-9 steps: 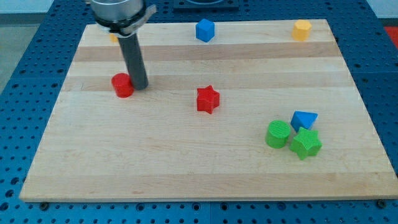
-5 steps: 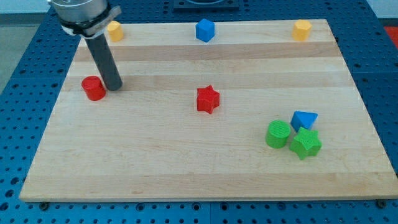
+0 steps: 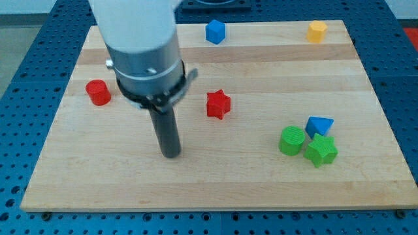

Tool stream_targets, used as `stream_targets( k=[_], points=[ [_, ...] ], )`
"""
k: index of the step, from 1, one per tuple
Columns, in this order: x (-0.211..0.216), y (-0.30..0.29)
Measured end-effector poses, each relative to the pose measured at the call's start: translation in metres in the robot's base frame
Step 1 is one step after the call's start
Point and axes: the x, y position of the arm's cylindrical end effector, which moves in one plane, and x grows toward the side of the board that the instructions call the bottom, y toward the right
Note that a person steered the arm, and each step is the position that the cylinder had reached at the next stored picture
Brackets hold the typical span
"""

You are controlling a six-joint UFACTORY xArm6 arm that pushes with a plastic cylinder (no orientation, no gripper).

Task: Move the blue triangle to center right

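The blue triangle point(image 3: 319, 125) lies at the lower right of the wooden board point(image 3: 215, 176), touching a green star point(image 3: 321, 151) below it and close to a green cylinder point(image 3: 292, 141) at its lower left. My tip point(image 3: 170, 155) rests on the board left of centre, far to the left of the blue triangle. It is below and left of the red star point(image 3: 218, 104) and touches no block.
A red cylinder point(image 3: 98, 93) sits near the left edge. A blue cube is at the top centre and a yellow block point(image 3: 317, 31) at the top right corner. The arm's body hides the board's top left.
My tip left the red cylinder after pushing it left, then swept right and down to the board's lower middle-left. The other blocks stayed put.
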Motion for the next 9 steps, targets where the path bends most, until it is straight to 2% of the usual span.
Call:
stream_targets(
  k=[2, 4, 7, 9],
  points=[
    [0.011, 0.129],
    [0.008, 0.174],
    [-0.055, 0.241],
    [-0.064, 0.276]
  ],
)
